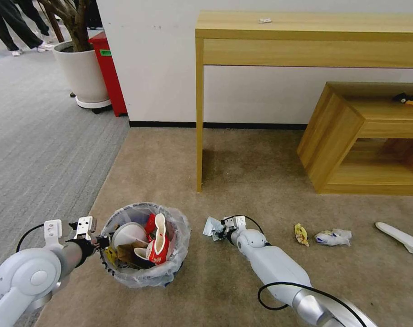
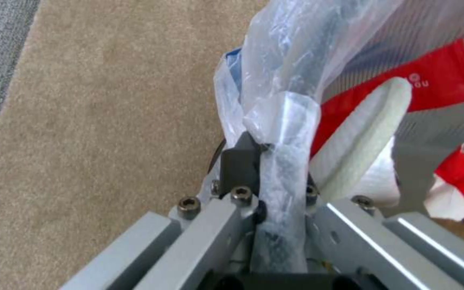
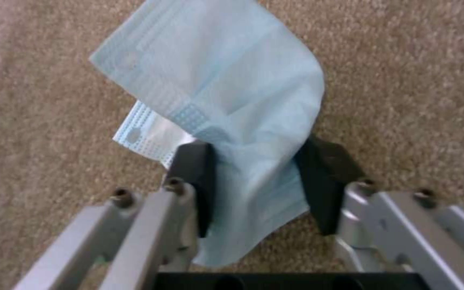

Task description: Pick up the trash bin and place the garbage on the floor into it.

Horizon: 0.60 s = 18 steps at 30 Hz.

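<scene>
While the left gripper [image 1: 98,241] at the lower left of the head view pinches the rim of the trash bin [image 1: 145,272], its wrist view shows the dark fingers [image 2: 240,161] closed tight on the bin's edge and the crinkled clear plastic bag [image 2: 286,80], with a white slipper [image 2: 366,133] and red wrappers [image 2: 447,80] just inside. From above, the bin sits low and left of centre on the beige carpet floor [image 1: 261,172], already stuffed with a red paper cup [image 1: 158,250], the slipper and cardboard. The right gripper [image 1: 219,231], just right of the bin at lower centre, is down at the floor on a pale blue face mask [image 3: 226,92]; its wrist view shows the two black pads [image 3: 194,177] standing moderately apart on either side of the mask's lower fold, the cloth lying loosely between them, so I cannot tell that they grip it. Further right on the carpet lie a yellow wrapper [image 1: 301,234], a blue-white packet [image 1: 333,237] and, at the frame's right edge, another white slipper [image 1: 404,238], all apart from each other. Open carpet stretches behind both grippers up to the leg of a wooden table [image 1: 199,113] and a low wooden shelf [image 1: 351,136] at the right. Grey striped carpet [image 1: 42,136] borders the left side, close to the bin.
</scene>
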{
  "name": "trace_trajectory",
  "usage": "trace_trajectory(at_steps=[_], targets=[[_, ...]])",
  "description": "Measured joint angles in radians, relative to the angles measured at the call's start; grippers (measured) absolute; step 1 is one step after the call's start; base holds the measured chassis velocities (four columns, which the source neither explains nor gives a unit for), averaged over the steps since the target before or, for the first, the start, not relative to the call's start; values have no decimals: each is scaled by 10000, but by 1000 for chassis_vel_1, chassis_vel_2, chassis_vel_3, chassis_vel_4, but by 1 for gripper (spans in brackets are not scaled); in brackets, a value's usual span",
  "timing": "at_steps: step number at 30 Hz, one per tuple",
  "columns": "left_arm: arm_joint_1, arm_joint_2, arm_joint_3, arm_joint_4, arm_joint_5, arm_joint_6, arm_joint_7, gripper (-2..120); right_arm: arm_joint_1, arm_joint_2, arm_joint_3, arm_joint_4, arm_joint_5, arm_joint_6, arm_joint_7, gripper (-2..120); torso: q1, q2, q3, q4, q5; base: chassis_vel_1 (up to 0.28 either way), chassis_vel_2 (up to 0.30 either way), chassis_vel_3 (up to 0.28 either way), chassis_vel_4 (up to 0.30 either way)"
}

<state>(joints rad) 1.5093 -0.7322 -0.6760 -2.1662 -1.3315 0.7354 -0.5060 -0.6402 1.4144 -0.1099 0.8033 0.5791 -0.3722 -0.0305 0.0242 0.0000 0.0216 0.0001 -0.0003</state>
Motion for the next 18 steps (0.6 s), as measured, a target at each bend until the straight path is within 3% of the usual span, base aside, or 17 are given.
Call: trace_trajectory(at_steps=[7, 13, 18], targets=[[31, -20, 58, -181, -18, 0, -26, 0, -126, -99, 71, 355, -570, 302, 115, 4, 1, 0, 2, 0, 2, 0, 0, 0, 0], [39, -24, 70, -279, -24, 0, -30, 0, -244, -216, 155, 674, -829, 497, 167, 0, 0, 0, 2, -1, 1, 0, 0, 0, 0], [46, -18, 155, -433, -34, 0, -41, 0, -672, -573, 363, 2085, -907, 592, 413, 0, 0, 0, 2, -1, 1, 0, 0, 0, 0]])
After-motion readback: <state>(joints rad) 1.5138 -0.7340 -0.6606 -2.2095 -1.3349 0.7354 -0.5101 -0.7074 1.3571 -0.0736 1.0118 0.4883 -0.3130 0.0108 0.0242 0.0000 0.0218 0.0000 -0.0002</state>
